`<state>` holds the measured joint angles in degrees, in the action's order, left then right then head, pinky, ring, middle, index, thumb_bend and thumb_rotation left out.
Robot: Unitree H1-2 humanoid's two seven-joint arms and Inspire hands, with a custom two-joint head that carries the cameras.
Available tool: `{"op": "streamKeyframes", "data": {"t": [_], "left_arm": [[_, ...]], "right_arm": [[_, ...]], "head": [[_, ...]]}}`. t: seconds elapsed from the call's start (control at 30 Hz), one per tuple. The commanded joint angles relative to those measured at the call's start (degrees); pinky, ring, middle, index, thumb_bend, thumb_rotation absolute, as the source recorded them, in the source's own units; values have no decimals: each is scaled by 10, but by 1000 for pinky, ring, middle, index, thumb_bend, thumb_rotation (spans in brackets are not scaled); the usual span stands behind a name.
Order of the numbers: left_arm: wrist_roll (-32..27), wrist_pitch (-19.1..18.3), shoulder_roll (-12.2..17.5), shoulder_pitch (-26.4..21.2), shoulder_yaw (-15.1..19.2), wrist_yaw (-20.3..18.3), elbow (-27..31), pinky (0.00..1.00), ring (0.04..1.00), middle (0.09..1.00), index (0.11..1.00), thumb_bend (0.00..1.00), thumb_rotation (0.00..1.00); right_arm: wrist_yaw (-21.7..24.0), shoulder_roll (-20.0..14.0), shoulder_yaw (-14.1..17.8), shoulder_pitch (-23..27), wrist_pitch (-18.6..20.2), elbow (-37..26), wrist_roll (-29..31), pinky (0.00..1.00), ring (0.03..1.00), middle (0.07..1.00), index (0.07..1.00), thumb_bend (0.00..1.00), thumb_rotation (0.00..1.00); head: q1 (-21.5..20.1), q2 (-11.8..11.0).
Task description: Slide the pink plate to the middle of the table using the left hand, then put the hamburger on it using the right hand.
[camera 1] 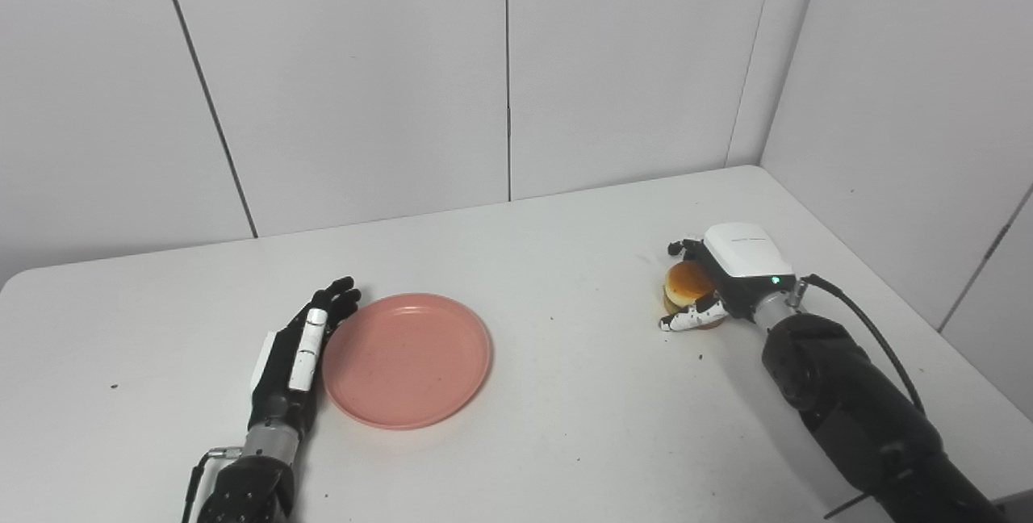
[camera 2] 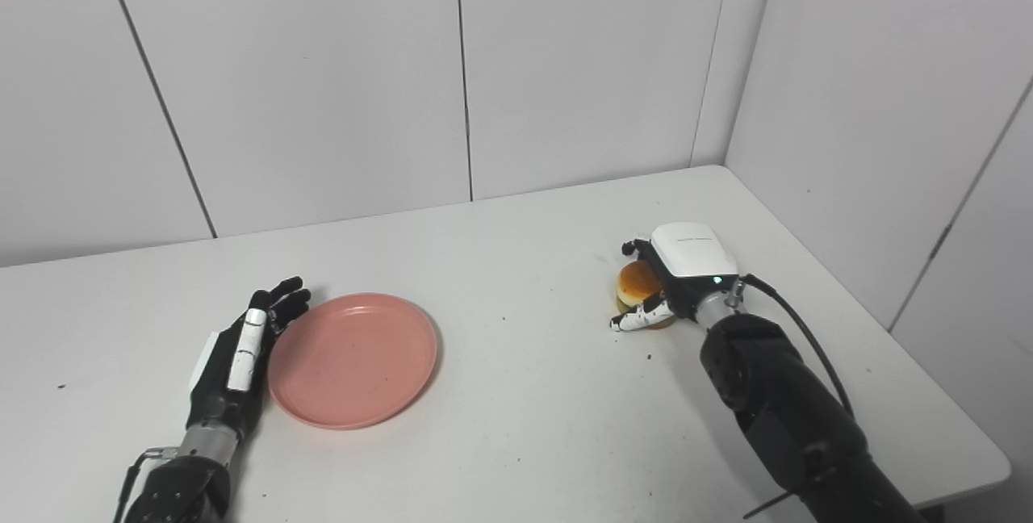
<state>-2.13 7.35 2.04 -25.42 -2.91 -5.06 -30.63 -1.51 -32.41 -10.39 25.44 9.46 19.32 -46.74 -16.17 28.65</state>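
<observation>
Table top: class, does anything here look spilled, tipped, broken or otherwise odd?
Nothing much stands out. The pink plate lies flat and empty beside the left hand; the hamburger sits upright within the right hand. Only a few dark specks dot the white table.

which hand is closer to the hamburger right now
Right. The right hand is wrapped around the hamburger, fingers on both sides. The left hand hovers above the near left part of the table, beside the pink plate.

plate [camera 1: 406, 360] l-centre on table [camera 1: 565, 426] | hamburger [camera 1: 686, 285] far r
</observation>
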Motion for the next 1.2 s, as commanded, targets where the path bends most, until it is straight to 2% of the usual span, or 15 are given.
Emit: {"op": "streamKeyframes", "data": {"t": [0.0, 0.17, 0.23, 0.27, 0.57, 0.8, 0.93, 1.03, 1.17], "left_arm": [[2, -41, 2, 20, -6, -15, -12, 848, 857, 820, 773, 697, 965], [2, -44, 4, 22, -7, -21, -9, 861, 862, 825, 780, 703, 960], [3, -45, 4, 23, -8, -22, -7, 853, 859, 822, 782, 705, 959], [3, -46, 4, 23, -9, -22, -7, 849, 858, 823, 783, 706, 961], [3, -50, 4, 25, -9, -21, -4, 846, 857, 821, 776, 704, 958], [4, -47, 2, 26, -12, -19, -4, 829, 847, 809, 764, 697, 961], [3, -44, 0, 24, -12, -19, -10, 826, 840, 803, 748, 685, 958], [6, -42, -3, 24, -14, -17, -11, 821, 836, 803, 752, 685, 959], [7, -40, -6, 24, -14, -13, -13, 811, 837, 803, 753, 686, 958]], "right_arm": [[-22, -17, 8, 15, -9, 16, 0, 340, 425, 540, 663, 616, 106], [-39, -20, 1, 15, -16, 24, 10, 354, 438, 530, 640, 585, 98], [-40, -21, -1, 13, -15, 24, 11, 383, 467, 543, 525, 523, 129], [-39, -22, -2, 12, -14, 24, 12, 389, 474, 546, 509, 515, 133], [-33, -24, -5, 8, -8, 19, 14, 397, 484, 554, 492, 509, 135], [-9, -30, -6, 6, -6, -36, 9, 388, 484, 554, 493, 508, 141], [-3, -24, 1, 7, -10, -76, 13, 361, 448, 518, 490, 509, 137], [20, -21, 3, 10, -1, -116, 14, 337, 423, 507, 491, 507, 140], [36, -18, 3, 14, -4, -156, 9, 374, 458, 530, 492, 506, 144]], "head": [[1, 0], [0, 2], [0, 2], [0, 2], [0, 4], [2, 6], [4, 5], [7, 4], [13, 5]]}}
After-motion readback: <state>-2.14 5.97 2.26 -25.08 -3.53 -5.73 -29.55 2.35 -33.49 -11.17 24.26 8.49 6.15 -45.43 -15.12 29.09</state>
